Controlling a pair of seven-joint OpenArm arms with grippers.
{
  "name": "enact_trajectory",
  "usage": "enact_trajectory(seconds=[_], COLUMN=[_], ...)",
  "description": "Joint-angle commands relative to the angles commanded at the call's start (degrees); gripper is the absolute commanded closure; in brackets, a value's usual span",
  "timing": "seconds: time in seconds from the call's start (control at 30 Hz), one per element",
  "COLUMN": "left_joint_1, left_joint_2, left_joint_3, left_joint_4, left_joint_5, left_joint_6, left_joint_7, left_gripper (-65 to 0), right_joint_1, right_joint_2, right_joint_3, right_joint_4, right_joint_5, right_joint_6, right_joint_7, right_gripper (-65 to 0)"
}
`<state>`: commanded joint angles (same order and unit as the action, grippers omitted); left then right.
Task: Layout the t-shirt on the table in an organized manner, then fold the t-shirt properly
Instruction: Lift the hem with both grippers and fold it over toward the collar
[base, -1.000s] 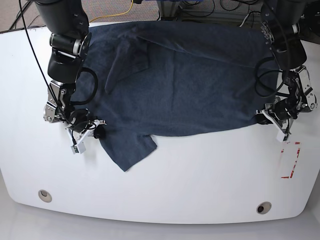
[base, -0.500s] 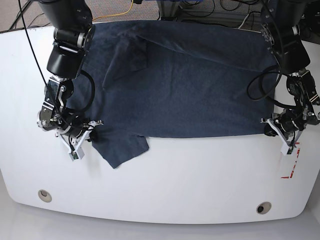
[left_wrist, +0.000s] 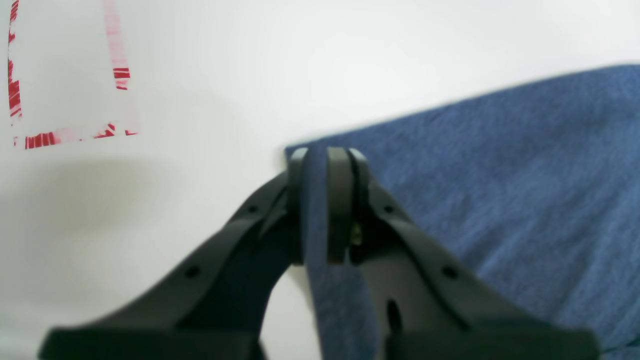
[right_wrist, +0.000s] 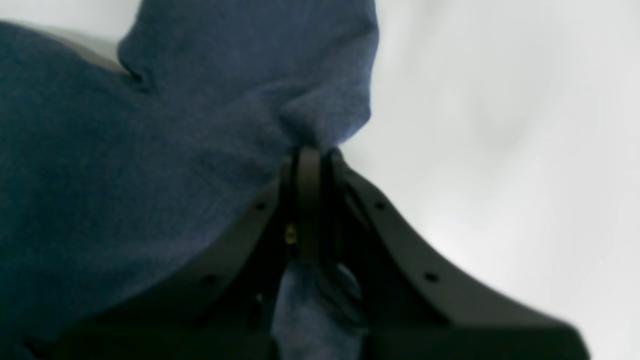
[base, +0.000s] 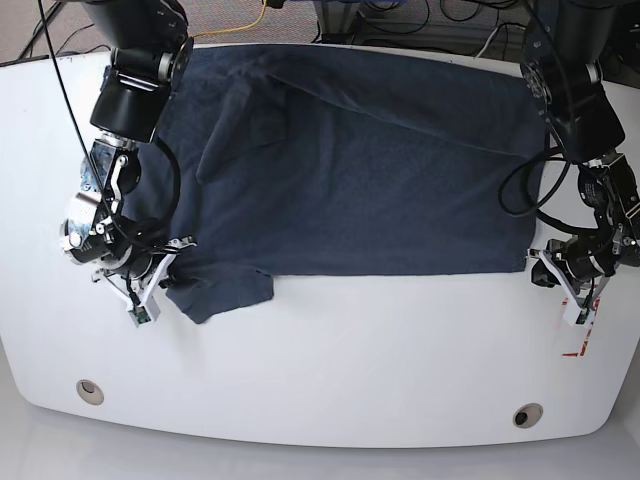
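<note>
The dark slate-blue t-shirt (base: 360, 170) lies spread across the back half of the white table (base: 350, 370), with one sleeve (base: 220, 290) sticking out at the near left. My left gripper (base: 541, 268) is at the shirt's near right corner. In the left wrist view this gripper (left_wrist: 325, 156) is slightly open at the corner of the blue cloth (left_wrist: 500, 190). My right gripper (base: 168, 270) is at the near left edge, beside the sleeve. The right wrist view shows this gripper (right_wrist: 312, 155) shut on a bunched fold of the shirt (right_wrist: 150, 165). No lettering shows.
A red-taped rectangle (base: 583, 330) lies just in front of my left gripper and also shows in the left wrist view (left_wrist: 117, 65). Two round grey grommets (base: 89, 390) (base: 527, 415) sit near the front edge. Cables (base: 240, 25) run behind the table.
Both grippers have moved outward and toward the table's front, only the right one still holding the shirt. The near edge has been drawn straighter and wider, and the sleeve has shifted left.
</note>
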<state>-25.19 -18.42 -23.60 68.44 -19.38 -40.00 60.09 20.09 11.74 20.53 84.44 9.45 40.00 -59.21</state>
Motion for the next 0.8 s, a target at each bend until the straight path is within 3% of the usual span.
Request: enact_trajectory(seconds=[0.1, 0.23, 0.27, 0.33, 0.37, 0.5, 0.8], left_joint_1=[0.3, 1.8, 2.3, 2.7, 2.7, 2.7, 1.3], left_joint_2=[-0.1, -0.1, -0.1, 0.0, 0.1, 1.8, 3.3], left_joint_3=[-0.1, -0.2, -0.2, -0.1, -0.1, -0.1, 0.4], left_joint_4=[-0.2, -0.3, -0.3, -0.3, -0.3, -0.4, -6.0], left_joint_5=[0.1, 0.2, 0.2, 0.2, 0.2, 0.2, 0.4], left_joint_6=[0.0, 0.0, 0.0, 1.4, 3.2, 8.4, 12.8], left_joint_7=[0.0, 0.0, 0.0, 0.0, 0.0, -0.2, -0.6], left_gripper=[-8.5, -24.0, -31.9, -37.6, -40.1, -41.9, -42.1], right_joint_1=[-0.3, -0.5, -0.5, -0.5, -0.5, -0.5, -0.5], right_joint_2=[0.0, -0.8, -1.1, -1.2, -1.4, -1.5, -1.7], right_joint_3=[-0.1, -0.1, -0.1, -0.1, -0.1, -0.1, -0.2], right_joint_4=[-0.4, -0.4, -0.4, -0.4, -0.4, -0.4, -0.4], right_joint_5=[0.0, 0.0, -0.1, -0.1, -0.1, -0.1, -0.1], right_joint_6=[0.0, 0.0, 0.0, 0.0, 0.0, 0.0, 0.0], right_joint_7=[0.0, 0.0, 0.0, 0.0, 0.0, 0.0, 0.0], right_gripper=[-0.8, -0.8, -0.8, -0.8, -0.8, -0.8, -0.8])
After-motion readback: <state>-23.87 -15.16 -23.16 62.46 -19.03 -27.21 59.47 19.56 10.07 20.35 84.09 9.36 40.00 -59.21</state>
